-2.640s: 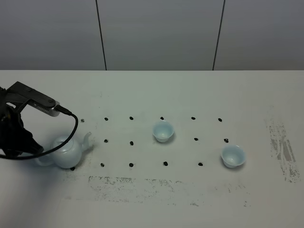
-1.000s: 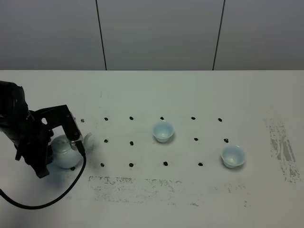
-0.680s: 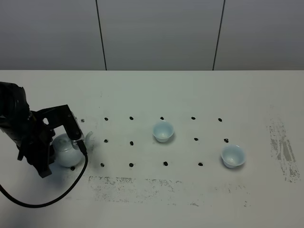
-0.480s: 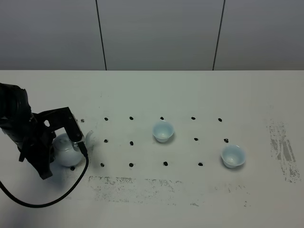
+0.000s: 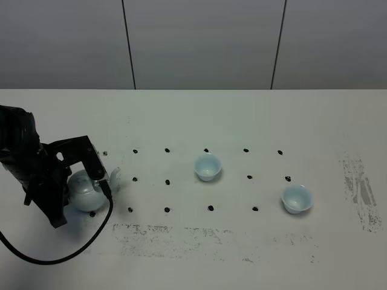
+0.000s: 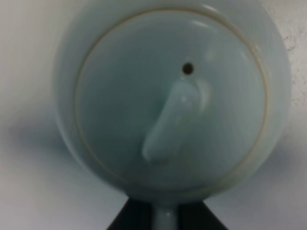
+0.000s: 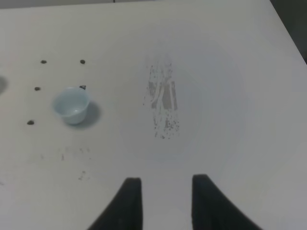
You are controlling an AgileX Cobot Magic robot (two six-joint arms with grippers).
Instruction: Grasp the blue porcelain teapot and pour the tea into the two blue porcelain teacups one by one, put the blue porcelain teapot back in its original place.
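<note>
The blue porcelain teapot stands at the left of the table, spout pointing right. My left gripper is shut on its loop handle. In the left wrist view the teapot's lid fills the frame, and the handle sits between the dark fingers of my left gripper. The two blue porcelain teacups stand upright, one at the middle and one to the right. My right gripper is open and empty above the table's right part. The right cup shows in its view.
Small black dots mark a grid on the white table. Grey scuff marks lie along the front and at the right. A black cable loops below the left arm.
Since 2.6 s ago my left arm has swung from the left over the teapot and closed on its handle. In the last second the teapot has shifted only slightly.
</note>
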